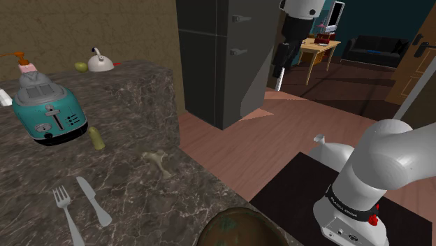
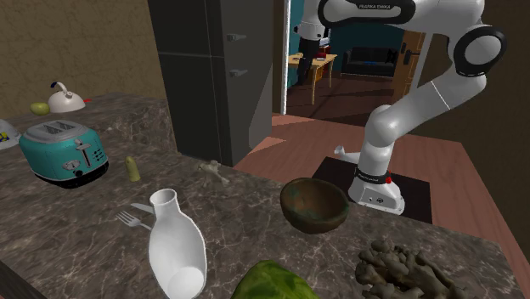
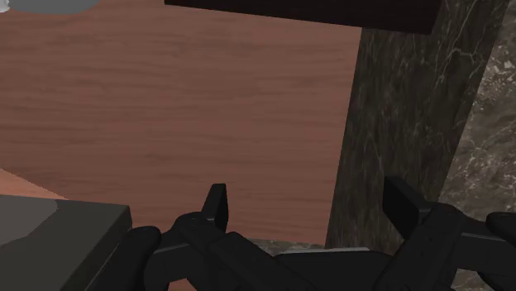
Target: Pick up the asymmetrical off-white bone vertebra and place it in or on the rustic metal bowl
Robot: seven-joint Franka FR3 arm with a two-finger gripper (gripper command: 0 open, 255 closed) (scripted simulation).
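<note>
A: Where's the target?
B: Past the rusty round metal bowl (image 1: 234,225) at the dark marbled desk's (image 1: 126,105) near edge lies the small off-white bone vertebra (image 1: 158,161).
A: The black gripper (image 3: 310,211)?
B: High, farther off, fingers (image 3: 217,205) spread and empty; it should descend over the vertebra's narrow middle.

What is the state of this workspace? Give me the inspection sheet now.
Surface: dark marble counter.
Job's things: pale bone lying on the counter, untouched; brown-green bowl near the counter's edge, empty.
Clutter: teal toaster, fork, knife, white kettle, white vase on its side.
Fingers: open, holding nothing, above the wood floor beside the counter.
Cables: nothing seen.
Surroundings: grey fridge; a doorway to a room with a sofa.
</note>
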